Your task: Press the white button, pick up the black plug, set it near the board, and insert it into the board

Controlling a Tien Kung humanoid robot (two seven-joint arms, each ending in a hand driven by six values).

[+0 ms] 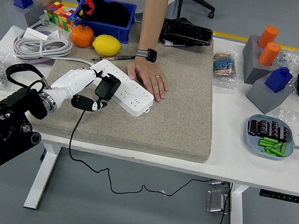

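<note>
- Head view: left hand [86, 92] grips the plug [107, 86], thumb below, fingers over the top, holding it at the near left end of the board [123, 87], touching or just above it.
- Board lies on the mat [168, 104]; a person's hand [151, 80] presses flat on its far side, steadying it.
- Right arm out of view.
- Plug looks light, rigid, smooth-sided; best held across its body, clear of the prongs. Trailing cable [75, 128] is limp and may tug sideways.
- Prongs hidden; seating cannot be judged.

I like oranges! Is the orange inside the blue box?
No, the orange sits on the table beside the lemon, in front of the blue box.
</note>
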